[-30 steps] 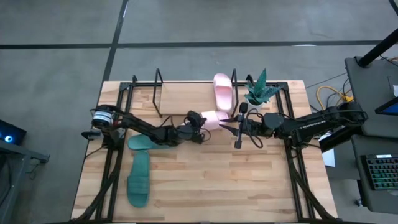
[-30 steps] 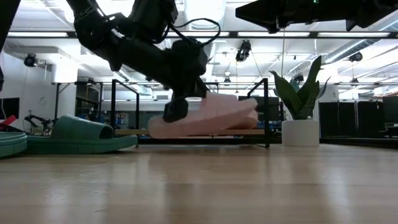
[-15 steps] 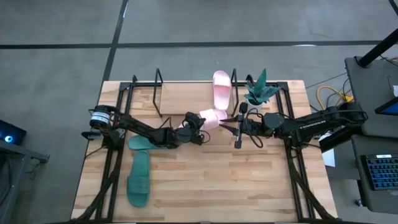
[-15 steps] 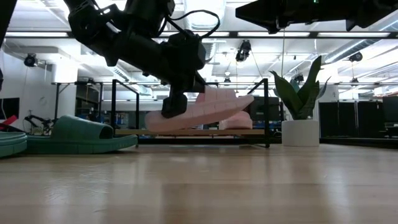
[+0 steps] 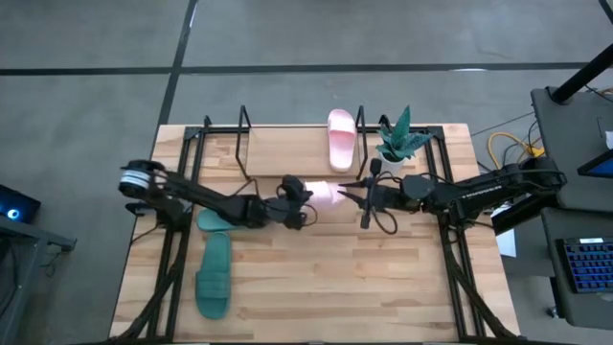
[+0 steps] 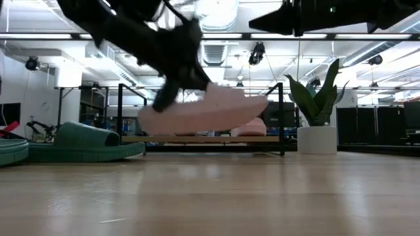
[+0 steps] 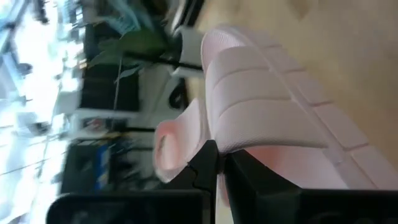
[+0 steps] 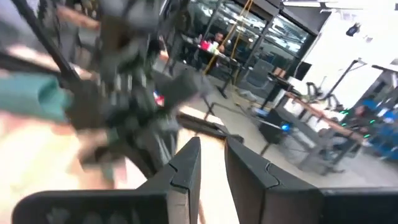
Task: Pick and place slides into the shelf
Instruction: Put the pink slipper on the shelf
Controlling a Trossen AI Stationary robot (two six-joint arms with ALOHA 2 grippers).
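Pale wooden table [image 5: 316, 278] under a bright, glass-walled workshop.

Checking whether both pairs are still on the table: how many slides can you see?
4. One pink slide sits on the shelf; another pink slide is held off the table by the left gripper; two green slides lie at the table's left, one partly under the left arm.
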